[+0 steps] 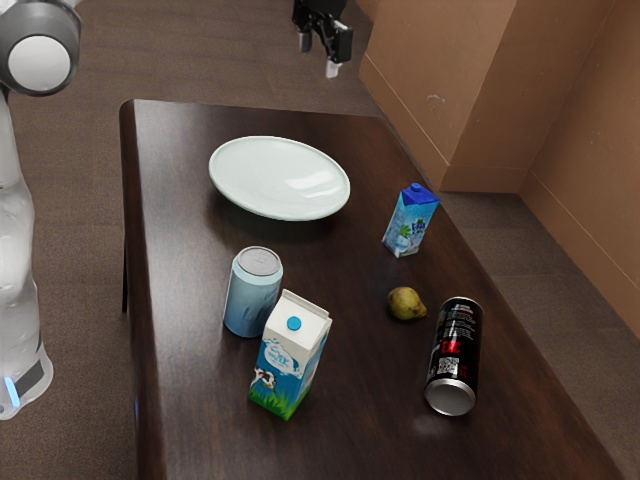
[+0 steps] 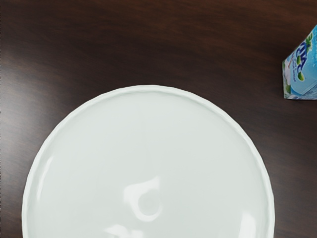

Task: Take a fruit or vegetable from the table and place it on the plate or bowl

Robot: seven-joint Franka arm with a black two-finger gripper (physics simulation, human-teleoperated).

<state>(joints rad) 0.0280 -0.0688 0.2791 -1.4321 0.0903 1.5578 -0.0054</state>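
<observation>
Released, empty jaws hang at top of frame; the pear (image 1: pixel 406 303) lies lower right, near a black can (image 1: pixel 455 355) a careless descent could knock.

Exterior view: raised side camera, angled down across the whole table (image 1: pixel 180 300) from moderately far; plate (image 1: pixel 279 178) in upper centre of frame.
Wrist view: faces straight down, close above the plate (image 2: pixel 148 168).
Shared: plate, surrounding dark tabletop, small blue carton (image 1: pixel 410 221).
</observation>
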